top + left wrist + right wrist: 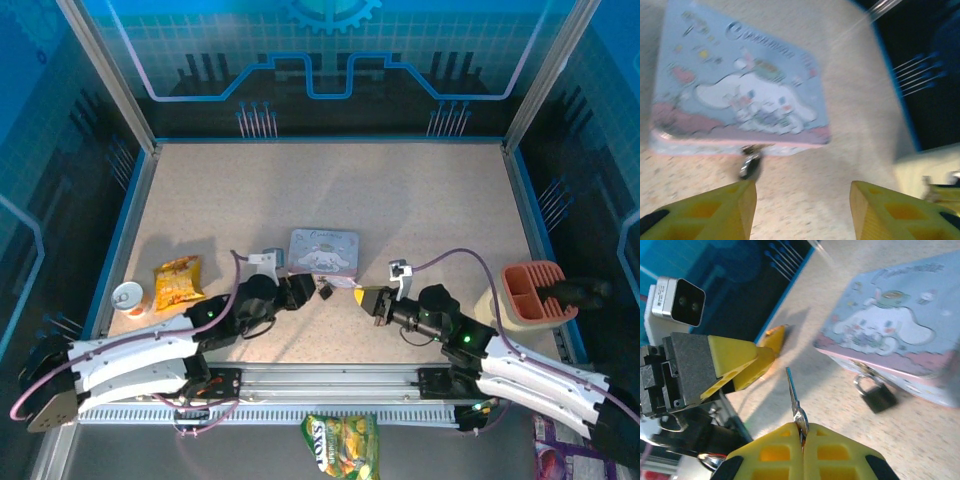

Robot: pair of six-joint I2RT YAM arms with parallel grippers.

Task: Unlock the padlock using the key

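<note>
As the top view shows, the padlock (325,291) lies against the tin (325,250) on the bench (420,200). In the left wrist view, the left end effector (802,195) is spread and empty. In the right wrist view, the right end effector (802,432) pinches the key (794,397) by its head. If pushed unsteadied, the padlock may skid and the key may twist.

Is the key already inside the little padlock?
No, the key sits pinched in the right gripper, its blade in open air apart from the padlock.
</note>
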